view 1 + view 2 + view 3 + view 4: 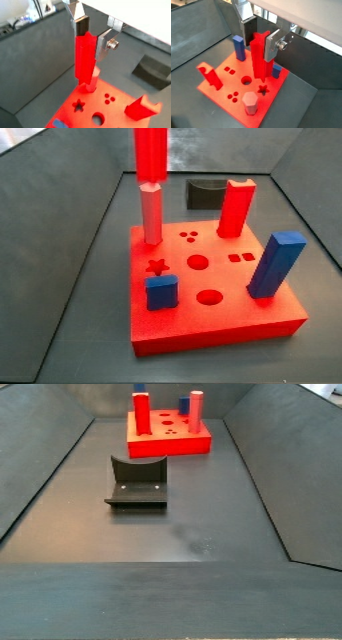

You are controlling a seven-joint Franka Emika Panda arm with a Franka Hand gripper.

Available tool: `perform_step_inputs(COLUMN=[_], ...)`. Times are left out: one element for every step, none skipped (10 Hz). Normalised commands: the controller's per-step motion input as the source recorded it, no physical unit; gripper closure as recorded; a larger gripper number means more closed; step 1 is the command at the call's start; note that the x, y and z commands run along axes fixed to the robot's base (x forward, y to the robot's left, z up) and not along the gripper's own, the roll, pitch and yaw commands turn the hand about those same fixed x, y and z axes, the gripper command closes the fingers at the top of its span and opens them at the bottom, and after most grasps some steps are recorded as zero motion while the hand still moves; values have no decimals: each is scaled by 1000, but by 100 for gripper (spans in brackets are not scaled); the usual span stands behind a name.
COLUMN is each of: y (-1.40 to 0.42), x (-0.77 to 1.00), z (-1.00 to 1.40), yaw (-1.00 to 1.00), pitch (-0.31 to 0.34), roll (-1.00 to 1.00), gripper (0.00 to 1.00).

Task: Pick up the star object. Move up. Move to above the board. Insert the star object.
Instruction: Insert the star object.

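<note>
While the gripper hangs above the board, its two flat silver fingers are closed on the upper part of the star object, so the jaws stand narrow with this thin red rod between them. In both wrist views the rod is upright and its lower end is above the board's top, close to the pale pinkish hexagonal peg; I cannot tell if the lower end touches anything. In a side view the star object comes down from the upper edge of the picture and its end is just over the top of the hexagonal peg, which stands in the board at a back corner.

The star-shaped hole is open in the board's top, between the hexagonal peg and a short blue block. The same hole is seen in a wrist view, near the hexagonal peg, and the star object is over it, beside a round hole.

On the board there also stand a tall blue block and a wide red peg with a notched top. Small round holes and small square holes are also in the top.

In a side view the board is at the far end of the dark tray, and the fixture stands on the floor in front of it, apart from it. The gripper itself is not seen in that view
</note>
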Motion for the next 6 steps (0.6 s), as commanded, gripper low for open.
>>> perform_step_inputs(y=[-374, -171, 0, -60, -114, -114], x=[-37, -89, 0, -57, -134, -114], z=[-731, -563, 0, -363, -537, -654], yaw=[0, 0, 0, 0, 0, 0], pitch=[-269, -280, 0, -137, -216, -249], roll=[84, 56, 6, 109, 160, 177], gripper=[100, 100, 100, 100, 100, 100])
